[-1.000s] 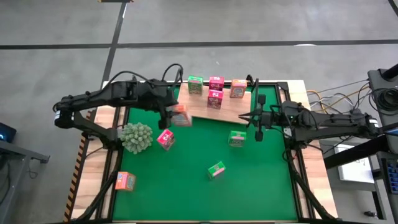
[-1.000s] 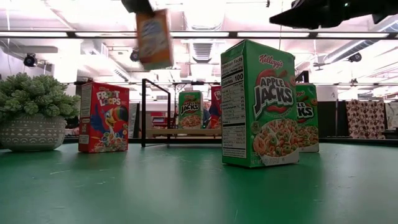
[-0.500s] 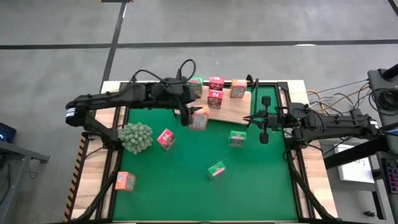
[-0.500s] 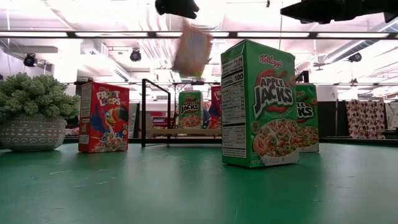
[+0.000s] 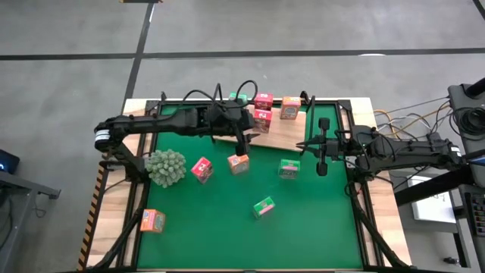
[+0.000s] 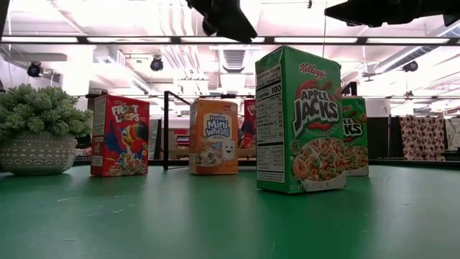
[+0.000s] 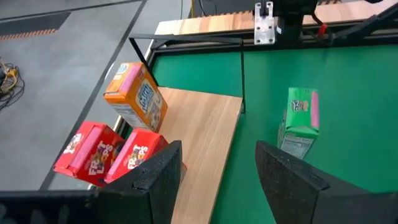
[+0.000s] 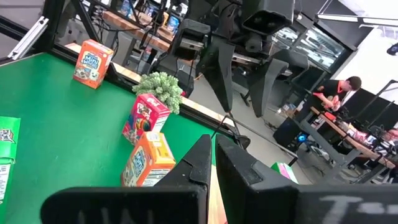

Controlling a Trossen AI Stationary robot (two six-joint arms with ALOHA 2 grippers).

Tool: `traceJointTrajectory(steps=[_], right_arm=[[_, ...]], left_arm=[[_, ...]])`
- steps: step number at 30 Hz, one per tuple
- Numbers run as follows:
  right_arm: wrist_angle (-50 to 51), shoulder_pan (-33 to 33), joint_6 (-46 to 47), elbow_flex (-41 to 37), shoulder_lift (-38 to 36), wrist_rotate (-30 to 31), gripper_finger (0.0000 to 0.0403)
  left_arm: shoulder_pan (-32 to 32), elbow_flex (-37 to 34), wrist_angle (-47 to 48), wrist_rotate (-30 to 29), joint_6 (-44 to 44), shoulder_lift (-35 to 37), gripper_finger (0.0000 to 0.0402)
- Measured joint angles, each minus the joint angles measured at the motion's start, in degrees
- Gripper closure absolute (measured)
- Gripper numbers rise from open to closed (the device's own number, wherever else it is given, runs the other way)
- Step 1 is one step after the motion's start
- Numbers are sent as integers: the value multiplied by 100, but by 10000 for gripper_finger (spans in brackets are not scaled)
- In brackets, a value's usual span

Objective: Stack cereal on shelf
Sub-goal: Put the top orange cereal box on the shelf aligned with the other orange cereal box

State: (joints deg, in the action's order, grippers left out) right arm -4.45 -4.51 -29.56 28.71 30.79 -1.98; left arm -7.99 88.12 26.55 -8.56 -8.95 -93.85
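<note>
Down came the orange cereal box [image 5: 238, 163], released onto the mat just near of the shelf [image 5: 282, 133]; left gripper [image 5: 242, 142] hovered above, fingers apart, right gripper [image 5: 306, 145] pinched together, empty.

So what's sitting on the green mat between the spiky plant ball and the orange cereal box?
One pink-red cereal box stands between the spiky ball and the orange box, clearest in the high view.

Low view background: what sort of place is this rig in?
Probably a robotics lab or workshop, not a shop. Strip lights and ducting run across an open ceiling, a person works at a cluttered bench behind, and the green mat sits in a framed test table.
</note>
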Motion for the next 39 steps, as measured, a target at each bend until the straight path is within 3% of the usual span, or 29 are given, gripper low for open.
traceJointTrajectory(steps=[6, 12, 16, 26, 39], right_arm=[[0, 0, -2, 0, 0, 2, 390], [34, 0, -2, 0, 0, 4, 390], [76, 0, -2, 0, 0, 5, 390], [120, 0, -2, 0, 0, 46, 390], [125, -2, -37, 0, 0, 52, 390]], left_arm=[[1, 11, 274, 3, 395, 15, 215], [141, 313, 2462, 11, 1502, -15, 212], [287, 313, 3084, 15, 1880, -97, 184], [534, 302, 2980, 20, 1506, -779, 75], [525, 297, 2968, 18, 1635, -1259, 63]])
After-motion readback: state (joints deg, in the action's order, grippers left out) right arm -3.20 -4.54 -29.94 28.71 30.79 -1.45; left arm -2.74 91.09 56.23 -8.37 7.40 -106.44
